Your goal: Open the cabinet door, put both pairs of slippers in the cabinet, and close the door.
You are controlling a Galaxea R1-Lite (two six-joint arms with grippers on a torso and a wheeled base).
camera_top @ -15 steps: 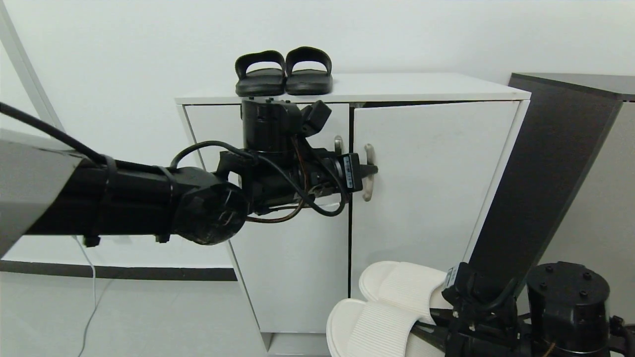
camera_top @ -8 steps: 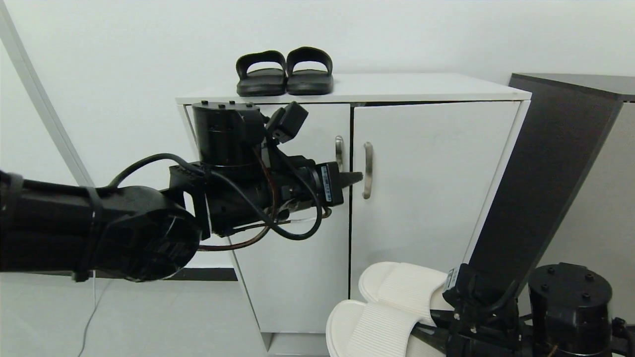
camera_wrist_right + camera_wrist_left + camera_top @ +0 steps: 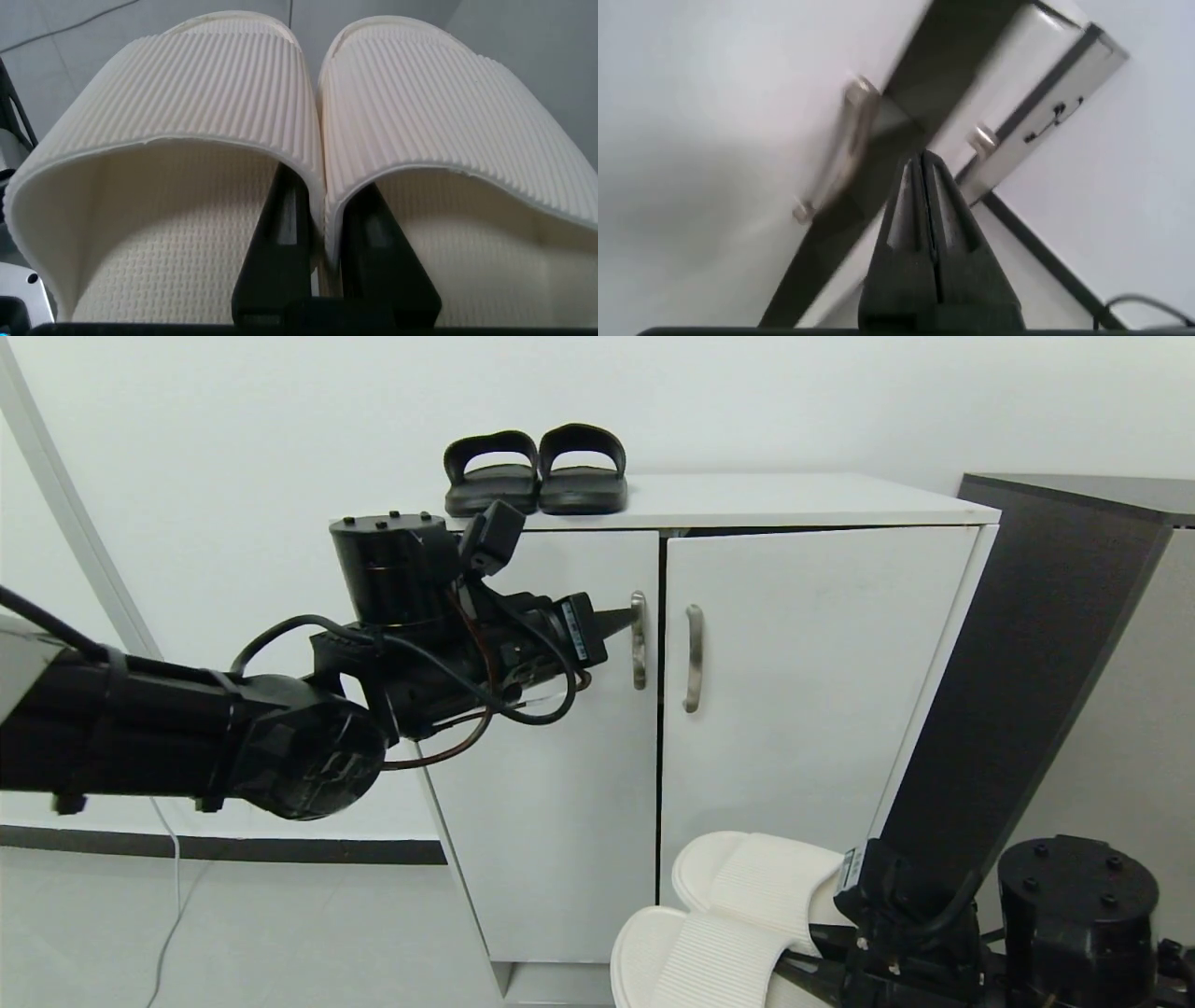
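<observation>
A thin cable (image 3: 174, 905) hangs down the wall at the far left of the head view. Next comes the left claw (image 3: 618, 615), held level in front of the white cabinet (image 3: 794, 500), its two fingers pressed flat together and pinching nothing; the left wrist view shows the same claw (image 3: 923, 187) with no gap between the fingers. The left handle (image 3: 639, 641) sits at 3 o'clock from the claw's tip, just beside it; whether they touch cannot be told. The left door (image 3: 551, 775) lies flush with the cabinet front.

The black slippers (image 3: 534, 471) stand side by side on the cabinet top near its left front edge, toes toward the wall, at about 11 o'clock from the left claw's tip and apart from it.

Past the seam, the right handle (image 3: 692, 658) is upright on the right door (image 3: 812, 691), which is slightly ajar.

The white slippers (image 3: 738, 896) are low in front of the right door, at 5 o'clock from the left claw. The right claw (image 3: 814, 963) has them at its 10 o'clock. In the right wrist view the right claw (image 3: 322, 215) reaches in from the heel end, one finger in each of the white slippers (image 3: 206, 93), pinching their adjoining inner walls together.

A dark cabinet (image 3: 1027, 644) stands against the white one at the far right.
</observation>
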